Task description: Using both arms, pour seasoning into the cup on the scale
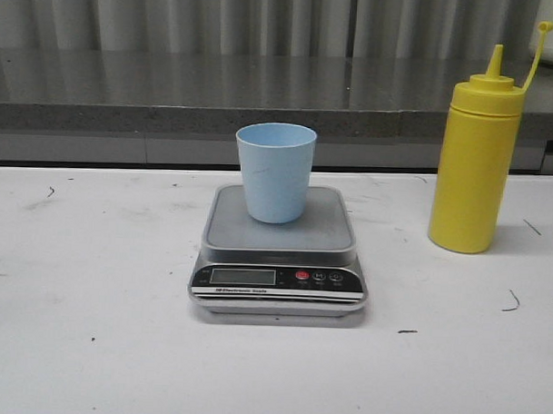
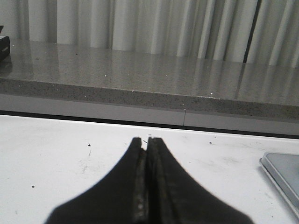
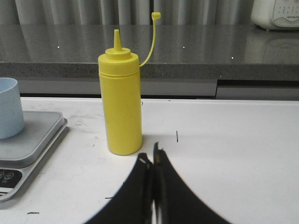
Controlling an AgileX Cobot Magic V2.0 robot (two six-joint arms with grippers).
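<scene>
The pale blue cup (image 1: 275,171) stands upright on the steel plate of the silver scale (image 1: 279,252) at the table's middle. The tall yellow seasoning bottle (image 1: 474,159) stands upright on the table to the right of the scale, its cap off and hanging on its tether. Neither arm shows in the front view. My left gripper (image 2: 147,140) is shut and empty over bare table, with the scale's corner (image 2: 282,175) off to one side. My right gripper (image 3: 150,156) is shut and empty, just short of the bottle (image 3: 121,105); the cup (image 3: 9,114) and scale (image 3: 28,140) show beside it.
A grey stone ledge (image 1: 172,90) with pale curtains behind runs along the table's far edge. A white appliance (image 3: 275,14) sits on the ledge at the right. The white table (image 1: 90,346) has small dark scuff marks.
</scene>
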